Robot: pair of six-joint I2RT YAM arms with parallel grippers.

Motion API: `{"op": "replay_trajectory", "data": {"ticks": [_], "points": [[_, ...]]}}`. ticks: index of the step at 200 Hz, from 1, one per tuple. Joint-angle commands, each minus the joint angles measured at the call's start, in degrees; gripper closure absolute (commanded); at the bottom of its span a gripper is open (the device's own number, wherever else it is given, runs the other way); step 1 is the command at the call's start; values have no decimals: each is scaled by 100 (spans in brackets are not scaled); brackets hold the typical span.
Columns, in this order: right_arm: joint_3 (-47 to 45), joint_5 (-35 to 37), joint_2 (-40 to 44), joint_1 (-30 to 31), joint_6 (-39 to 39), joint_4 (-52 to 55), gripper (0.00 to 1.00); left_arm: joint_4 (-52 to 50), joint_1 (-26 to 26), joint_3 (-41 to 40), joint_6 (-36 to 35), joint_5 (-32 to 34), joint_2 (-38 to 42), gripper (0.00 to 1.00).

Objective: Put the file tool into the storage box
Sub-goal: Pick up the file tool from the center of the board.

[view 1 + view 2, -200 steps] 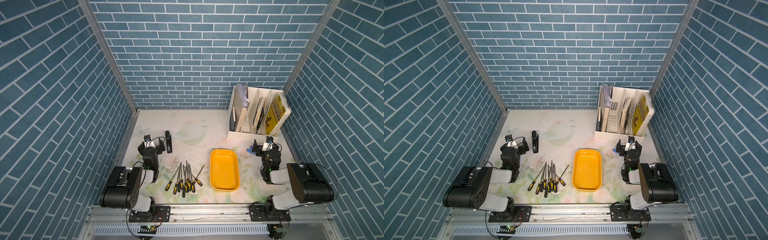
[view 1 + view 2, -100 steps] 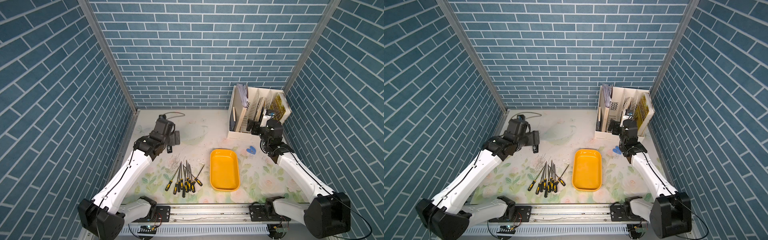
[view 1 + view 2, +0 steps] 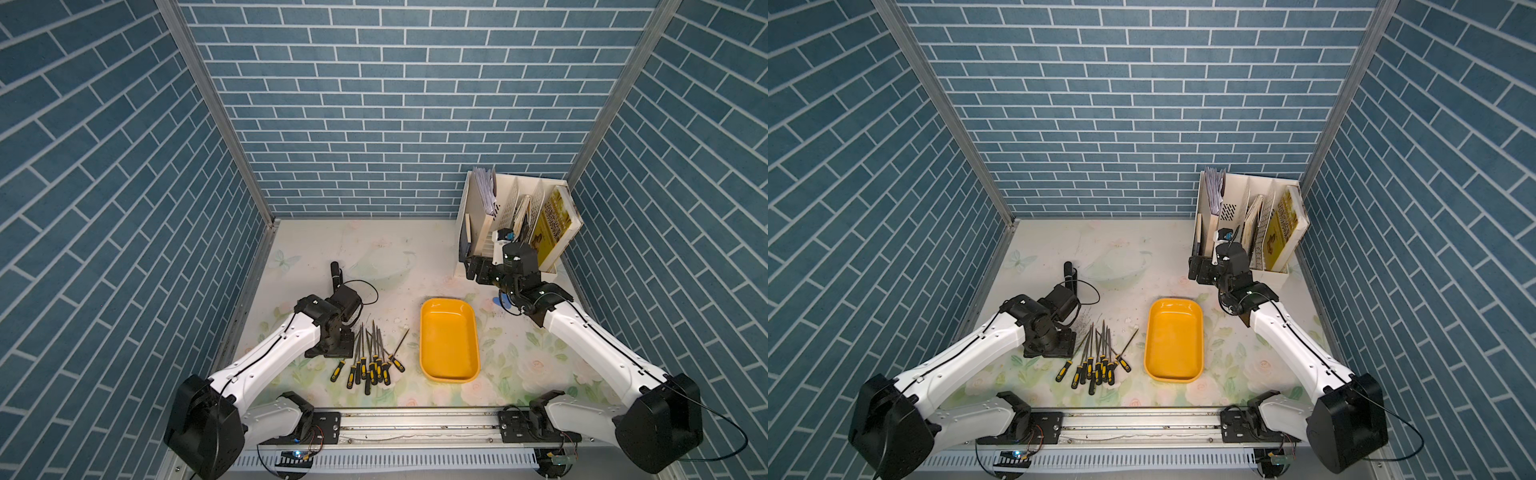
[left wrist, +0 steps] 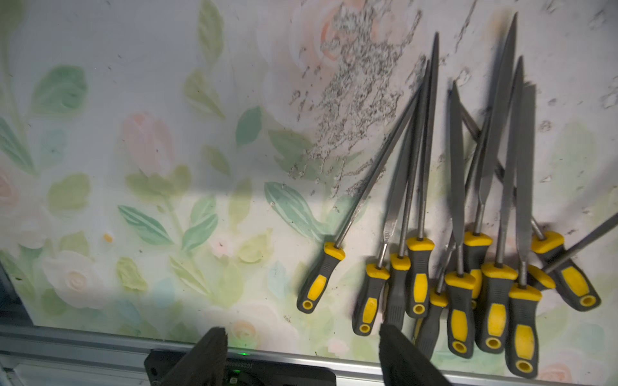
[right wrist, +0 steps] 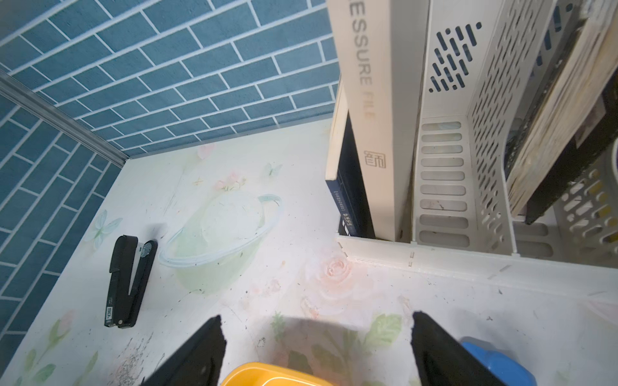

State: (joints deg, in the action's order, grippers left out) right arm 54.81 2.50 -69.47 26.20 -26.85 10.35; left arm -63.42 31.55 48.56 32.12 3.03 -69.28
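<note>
files [image 3: 370, 355] left of storage box [image 3: 422, 340], book rack [image 3: 506, 189] farther back right, stapler [image 3: 335, 274] behind files

My head camera sits high over the near edge of the table [image 3: 395, 257], tilted down toward the back wall. It is far enough off that both top views hold the whole cell: both my arms, the files [image 3: 370, 361], the storage box [image 3: 449, 338] and the book rack [image 3: 509, 203]. My left wrist camera hangs close above the table, facing almost straight down past my left gripper [image 4: 301, 334] onto those same files. My right wrist camera sits low and looks slantwise past my right gripper [image 5: 316, 319] toward the back corner, sharing the book rack's front, the stapler [image 5: 128, 280] and the storage box's rim with the top views
</note>
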Motion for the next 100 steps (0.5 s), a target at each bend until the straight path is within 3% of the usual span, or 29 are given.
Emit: {"op": "replay_trajectory", "data": {"ticks": [1, 70, 100], "points": [[180, -65, -40, 85, -197, 222, 12, 216, 68, -221, 168, -295, -155, 31], [202, -94, -159, 175, -198, 280, 14, 717, 97, -883, 404, -460, -288, 44], [145, -110, -187, 206, -224, 231, 15, 957, 101, -980, 453, -440, -431, 45]]}}
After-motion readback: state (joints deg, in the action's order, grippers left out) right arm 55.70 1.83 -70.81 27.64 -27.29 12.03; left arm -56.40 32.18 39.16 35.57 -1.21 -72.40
